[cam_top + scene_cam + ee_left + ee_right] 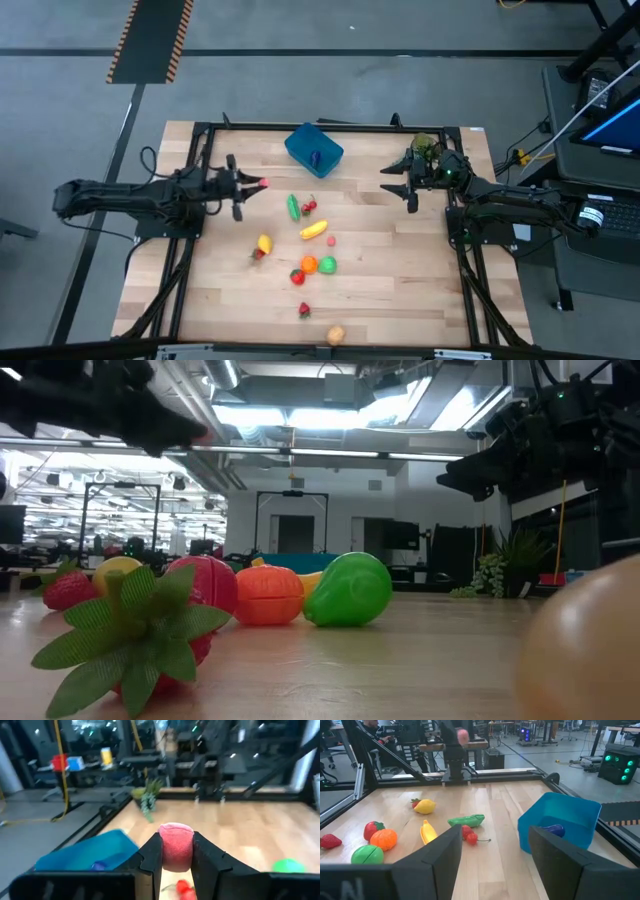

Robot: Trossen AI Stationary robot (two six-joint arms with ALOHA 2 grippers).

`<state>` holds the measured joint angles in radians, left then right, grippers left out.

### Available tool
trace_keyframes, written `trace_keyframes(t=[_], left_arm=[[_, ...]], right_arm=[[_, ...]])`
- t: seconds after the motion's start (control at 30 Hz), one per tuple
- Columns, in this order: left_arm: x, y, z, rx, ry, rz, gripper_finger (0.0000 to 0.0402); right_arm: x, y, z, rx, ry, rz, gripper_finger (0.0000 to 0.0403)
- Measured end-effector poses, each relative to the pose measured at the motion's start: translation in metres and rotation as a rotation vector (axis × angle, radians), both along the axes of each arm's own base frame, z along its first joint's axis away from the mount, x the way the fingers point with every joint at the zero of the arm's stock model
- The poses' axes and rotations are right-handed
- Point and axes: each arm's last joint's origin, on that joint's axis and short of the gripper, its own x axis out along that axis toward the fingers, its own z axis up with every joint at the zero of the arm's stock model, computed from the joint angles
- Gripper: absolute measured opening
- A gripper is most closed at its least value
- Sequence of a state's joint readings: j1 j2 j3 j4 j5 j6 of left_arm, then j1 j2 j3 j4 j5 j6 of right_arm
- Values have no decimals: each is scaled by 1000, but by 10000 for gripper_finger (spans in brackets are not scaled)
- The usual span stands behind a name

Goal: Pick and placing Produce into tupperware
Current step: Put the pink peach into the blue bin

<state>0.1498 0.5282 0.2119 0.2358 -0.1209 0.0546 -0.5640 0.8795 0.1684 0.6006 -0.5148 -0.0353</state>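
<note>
My left gripper point(256, 184) hangs level over the table's left half, shut on a small pink-red toy fruit point(176, 845), with the blue tupperware point(313, 150) at the far middle a little beyond it. A purple piece point(551, 830) lies inside the tupperware. Loose produce lies on the table's middle: a green pod point(293, 207), cherries point(309, 207), a banana point(314, 230), a lemon point(264, 243), an orange point(309, 265), a green fruit point(327, 264), strawberries and a tan piece point(335, 335). My right gripper point(400, 185) waits open at the right, holding nothing. My left gripper pinches the pink-red fruit by its two opposite sides point(165, 854) between its two fingers. The fingers are level and point toward the table's right. The fruit's rounded end sticks out past the fingertips, and it hangs clear of the table.
A grey-green plant sprig point(428, 148) sits at the far right corner behind my right gripper. A black frame point(330, 126) runs round the tabletop. Bare wood lies between the produce and my right arm.
</note>
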Motion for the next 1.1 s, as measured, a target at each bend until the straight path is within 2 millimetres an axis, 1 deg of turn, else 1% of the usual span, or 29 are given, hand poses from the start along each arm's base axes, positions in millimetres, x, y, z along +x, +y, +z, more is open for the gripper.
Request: trace_keyframes(t=[0.13, 0.23, 0.33, 0.47, 0.7, 0.9, 1.1], left_arm=[[11, 10, -7, -5, 30, 55, 65], [18, 17, -11, -7, 39, 90, 72], [23, 24, -14, -2, 40, 122, 75], [28, 32, -18, -7, 67, 159, 66], [45, 50, -11, 7, 116, 202, 73], [64, 75, -6, 4, 175, 252, 63], [84, 106, -5, -48, 283, 248, 74]], right_arm=[[0, 0, 0, 0, 0, 0, 229], [0, 0, 0, 0, 0, 0, 229], [0, 0, 0, 0, 0, 0, 229], [0, 0, 0, 0, 0, 0, 229], [0, 0, 0, -3, 0, 0, 229], [0, 0, 0, -4, 1, 0, 229], [0, 0, 0, -4, 1, 0, 229]])
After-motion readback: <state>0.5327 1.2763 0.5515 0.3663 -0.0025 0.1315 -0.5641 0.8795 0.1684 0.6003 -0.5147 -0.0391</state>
